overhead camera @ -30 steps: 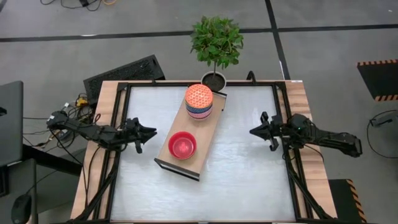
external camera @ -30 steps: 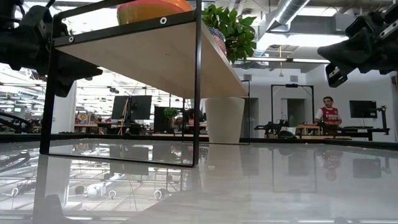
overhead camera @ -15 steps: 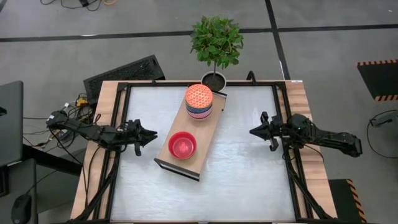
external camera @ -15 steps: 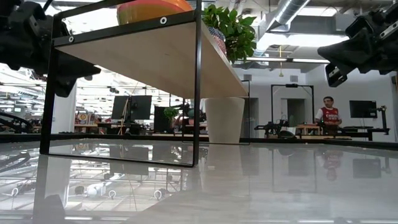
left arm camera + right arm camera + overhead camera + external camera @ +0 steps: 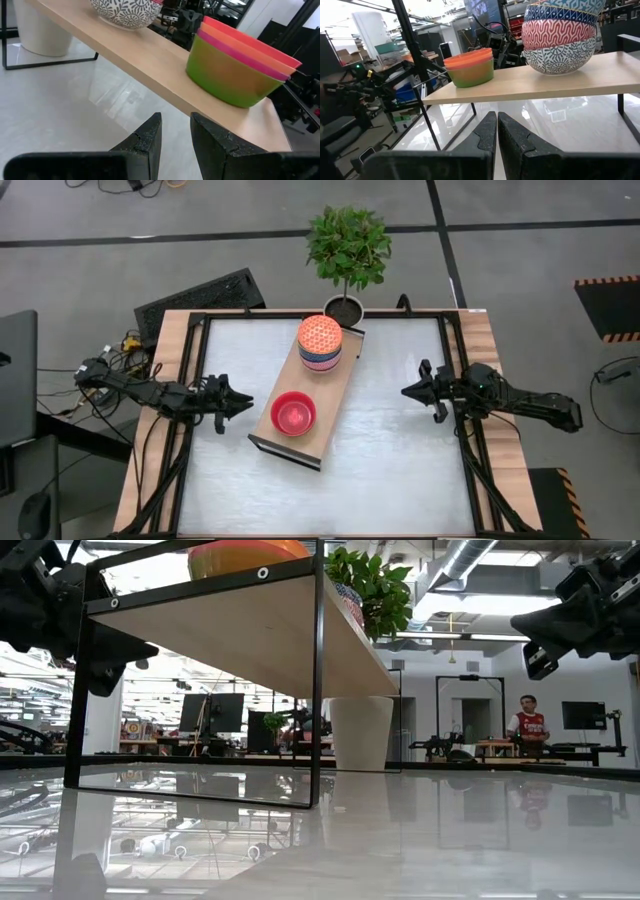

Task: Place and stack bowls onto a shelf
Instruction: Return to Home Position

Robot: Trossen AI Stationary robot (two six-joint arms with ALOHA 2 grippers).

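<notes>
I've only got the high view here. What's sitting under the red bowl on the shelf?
Observer: The left wrist view shows the red bowl nested in an orange bowl, with a green bowl at the bottom.
Operator: And the patterned stack?
Observer: In the right wrist view the patterned stack rests on a blue-white bowl, with a red-white bowl above it.
Operator: Is the right pincer shut?
Observer: Yes. The right pincer has its fingers together, holding nothing.

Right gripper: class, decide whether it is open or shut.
Shut: the right gripper has its fingers almost touching in its wrist view, holding nothing.
</notes>
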